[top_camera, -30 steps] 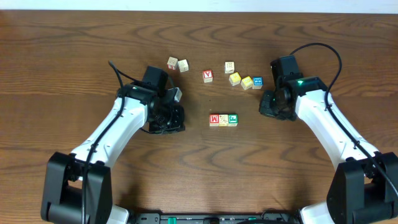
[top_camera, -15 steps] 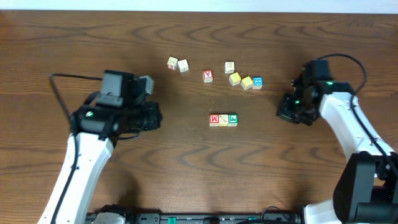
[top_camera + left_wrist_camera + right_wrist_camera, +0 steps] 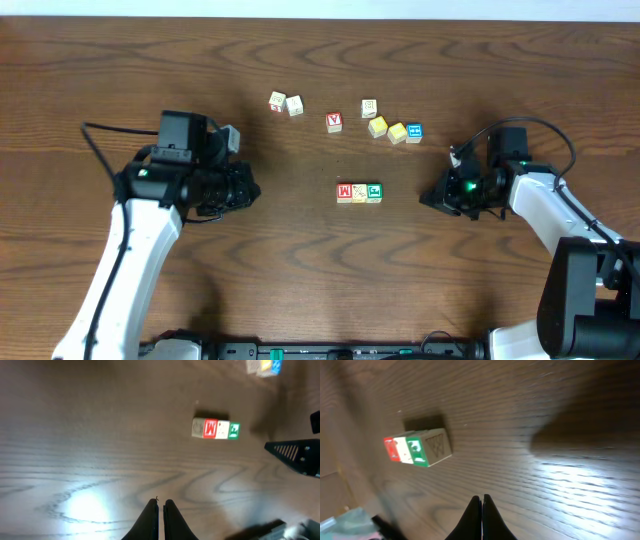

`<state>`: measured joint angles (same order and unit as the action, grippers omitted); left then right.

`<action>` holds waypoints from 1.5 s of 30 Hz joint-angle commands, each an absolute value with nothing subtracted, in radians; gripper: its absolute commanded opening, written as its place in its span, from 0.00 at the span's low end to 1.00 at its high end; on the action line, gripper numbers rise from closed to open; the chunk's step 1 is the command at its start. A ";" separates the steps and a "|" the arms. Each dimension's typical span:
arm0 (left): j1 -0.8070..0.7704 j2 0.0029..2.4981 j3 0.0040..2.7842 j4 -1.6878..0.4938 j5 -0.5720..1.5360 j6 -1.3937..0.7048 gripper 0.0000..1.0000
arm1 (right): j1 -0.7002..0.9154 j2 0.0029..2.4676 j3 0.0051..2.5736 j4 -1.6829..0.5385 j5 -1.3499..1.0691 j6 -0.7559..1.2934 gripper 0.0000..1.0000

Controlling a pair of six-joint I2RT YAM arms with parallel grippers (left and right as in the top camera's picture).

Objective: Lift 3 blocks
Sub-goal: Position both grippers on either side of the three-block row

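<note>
Blocks, ten in all, lie on the dark wood-grain worktop [image 3: 320, 290] in the overhead view. The three blocks [image 3: 359, 192] of the task form a tight row near the middle, touching side to side: red M block [image 3: 344, 190], cream block [image 3: 359, 193], green block [image 3: 374, 191]. Seven other cubes [image 3: 377, 126] are scattered nearer the far edge, one of them a blue cube [image 3: 414, 132]. The left gripper [image 3: 254, 190] points at the row from the left, well apart from it. The right gripper [image 3: 426, 199] is near the green end. Half a second ago it sat farther off toward the right edge. A second ago the left one was closer in.

From the left wrist, the two dark fingers [image 3: 150, 517] are pressed together on nothing. The row [image 3: 216, 428] lies ahead, small square-edged wooden cubes with painted faces.

From the right wrist, the fingers [image 3: 476, 517] are likewise shut and empty. The row [image 3: 417, 449] lies ahead to the left, with the green cube's pale end face carved in a pattern.
</note>
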<state>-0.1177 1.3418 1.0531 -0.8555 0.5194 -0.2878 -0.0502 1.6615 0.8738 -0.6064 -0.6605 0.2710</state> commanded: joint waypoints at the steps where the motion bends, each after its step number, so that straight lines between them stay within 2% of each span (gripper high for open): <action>1: -0.114 1.411 1.035 -0.854 0.573 -0.289 0.07 | -0.051 1.655 0.865 -0.594 -0.735 0.284 0.01; 6: -0.115 1.520 1.035 -0.822 0.654 -0.273 0.07 | -0.051 1.655 0.862 -0.568 -0.728 0.283 0.02; 11: -0.115 1.616 1.035 -0.758 0.701 -0.242 0.07 | -0.039 1.655 0.840 -0.488 -0.638 0.303 0.08; 16: -0.124 1.699 1.035 -0.699 0.722 -0.193 0.07 | -0.025 1.655 0.818 -0.445 -0.557 0.367 0.01; 19: -0.129 1.727 1.035 -0.659 0.791 -0.122 0.07 | -0.025 1.655 0.817 -0.421 -0.558 0.368 0.01; 21: -0.133 1.732 1.035 -0.640 0.805 -0.107 0.07 | -0.024 1.655 0.817 -0.408 -0.557 0.367 0.12; 22: -0.135 1.732 1.035 -0.632 0.804 -0.104 0.07 | -0.024 1.655 0.817 -0.401 -0.557 0.367 0.15; 24: -0.139 1.732 1.035 -0.616 0.804 -0.101 0.07 | -0.024 1.655 0.817 -0.392 -0.548 0.367 0.15; 26: -0.144 1.732 1.035 -0.583 0.792 -0.102 0.07 | -0.024 1.655 0.817 -0.387 -0.516 0.379 0.01; 34: -0.212 1.732 1.035 -0.525 0.704 -0.136 0.07 | 0.028 1.655 0.814 -0.339 -0.416 0.471 0.01; 39: -0.242 1.733 1.035 -0.519 0.487 -0.295 0.07 | 0.068 1.655 0.814 -0.305 -0.415 0.461 0.01; 45: -0.243 1.736 1.035 -0.487 0.505 -0.297 0.07 | 0.097 1.655 0.813 -0.298 -0.377 0.448 0.01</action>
<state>-0.2432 1.7306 1.0409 -0.4957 0.5388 -0.2665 0.0845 1.6615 0.8215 -0.3012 -0.4049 0.4522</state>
